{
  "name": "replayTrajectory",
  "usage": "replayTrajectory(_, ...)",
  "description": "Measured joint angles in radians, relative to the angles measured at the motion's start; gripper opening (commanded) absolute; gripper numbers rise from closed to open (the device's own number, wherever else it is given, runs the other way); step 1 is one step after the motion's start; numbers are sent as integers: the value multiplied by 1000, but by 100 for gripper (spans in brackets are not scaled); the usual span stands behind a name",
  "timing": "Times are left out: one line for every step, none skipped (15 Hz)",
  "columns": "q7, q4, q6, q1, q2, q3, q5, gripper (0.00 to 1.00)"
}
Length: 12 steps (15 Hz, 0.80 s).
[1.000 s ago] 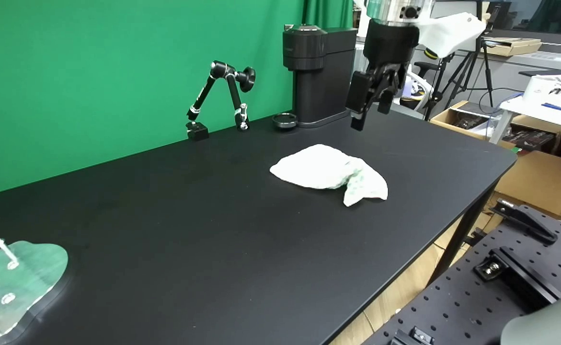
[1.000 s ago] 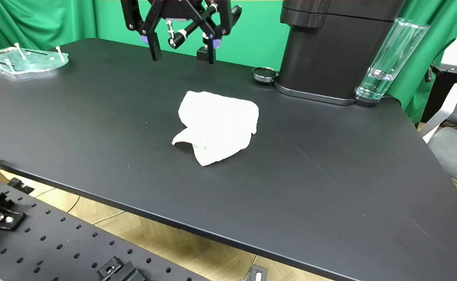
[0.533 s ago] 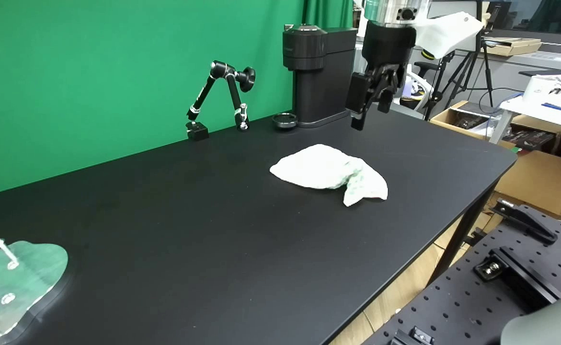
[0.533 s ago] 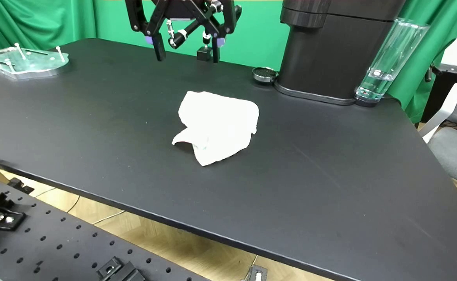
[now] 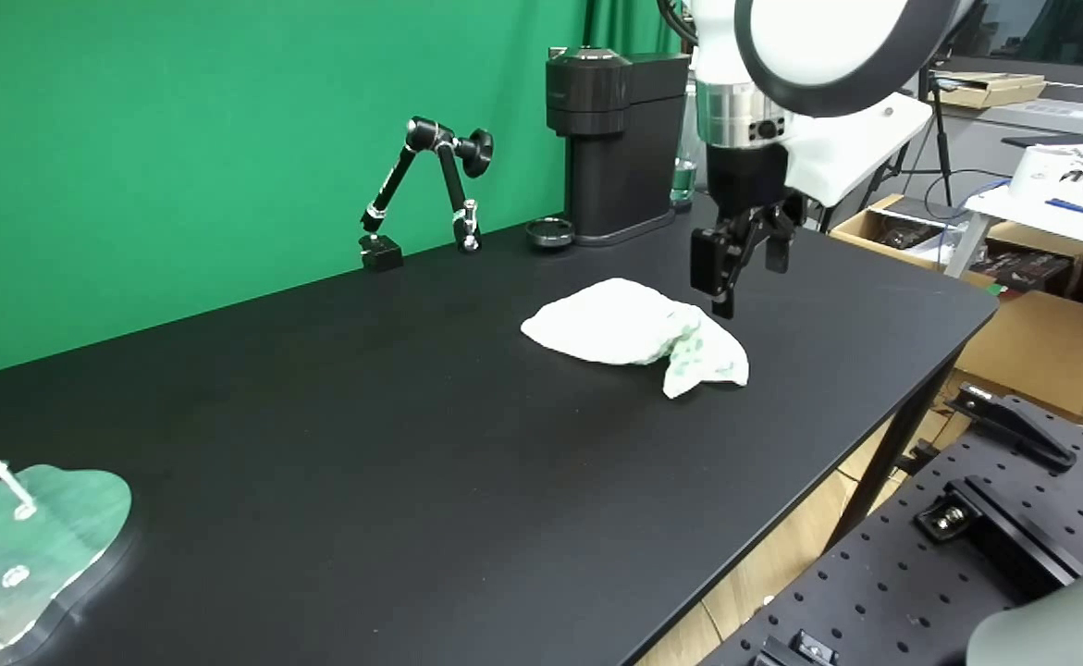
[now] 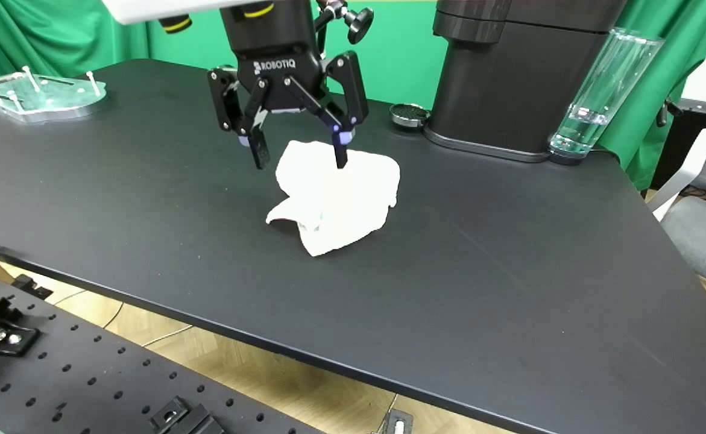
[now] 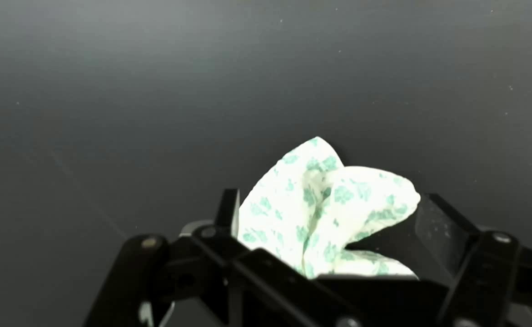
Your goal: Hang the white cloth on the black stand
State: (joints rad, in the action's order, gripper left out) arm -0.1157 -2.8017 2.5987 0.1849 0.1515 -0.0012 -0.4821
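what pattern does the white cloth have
Green flower-like patches on the cloth, clearest in the wrist view.

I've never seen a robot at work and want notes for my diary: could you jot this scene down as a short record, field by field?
Cloth: white with green marks, crumpled on the table
Gripper: open, above the table, not holding the cloth
Stand: black, jointed, in front of the green backdrop
Also on the table: machine, clear tank beside it, round dish, pegged board
Hanging: not done; the cloth lies away from the stand
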Motion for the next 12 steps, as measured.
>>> replayTrajectory(-47, 0, 0, 0, -21, 3, -20, 100)
replayTrajectory(-93, 1, 0, -1, -41, 4, -38, 100)
replayTrajectory(-135, 2, 2, -1, -59, 5, -55, 100)
replayTrajectory(-180, 5, 5, -2, -78, 5, -73, 100)
replayTrajectory(-221, 8, 13, -2, -96, 4, -90, 100)
replayTrajectory(-261, 12, 25, -3, -115, 2, -104, 100)
replayTrajectory(-299, 15, 42, -6, -134, -3, -113, 100)
replayTrajectory(-330, 18, 64, -9, -153, -9, -117, 100)
replayTrajectory(-358, 20, 88, -14, -171, -17, -119, 100)
replayTrajectory(-382, 23, 113, -21, -191, -26, -120, 75)
replayTrajectory(-403, 27, 137, -29, -209, -37, -120, 74)
replayTrajectory(-426, 32, 159, -31, -227, -40, -123, 67)
